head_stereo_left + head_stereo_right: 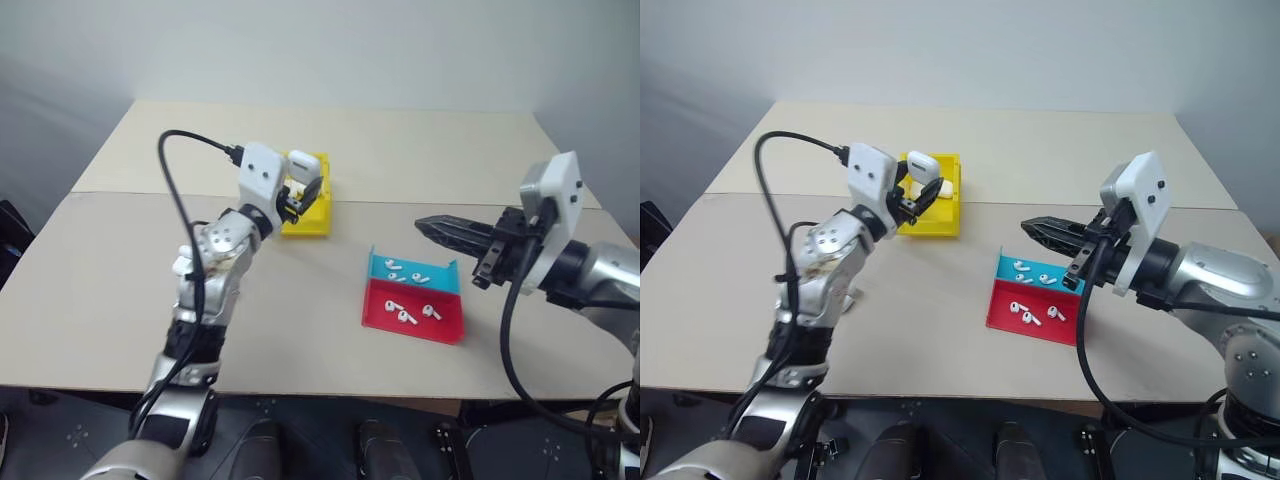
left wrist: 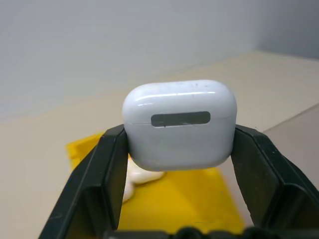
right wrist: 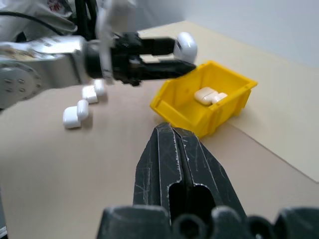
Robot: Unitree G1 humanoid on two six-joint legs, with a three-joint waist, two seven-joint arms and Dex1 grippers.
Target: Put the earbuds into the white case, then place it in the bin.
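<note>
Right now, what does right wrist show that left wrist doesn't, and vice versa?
Right wrist: the shut right gripper, two spare cases lying on the table, and the left gripper seen side-on above the bin's edge. Left wrist: the grey strip on the held white case, clamped between both fingers. Both: held case, yellow bin, a case inside it.

- No readable text, brand, number or sign stood anywhere in these views.
- The white case (image 2: 179, 124) carried a plain grey oblong patch on its front — blank, no letters on it.
- Red marks showed on the robot's white shell in the right wrist view — too blurred to read.
</note>
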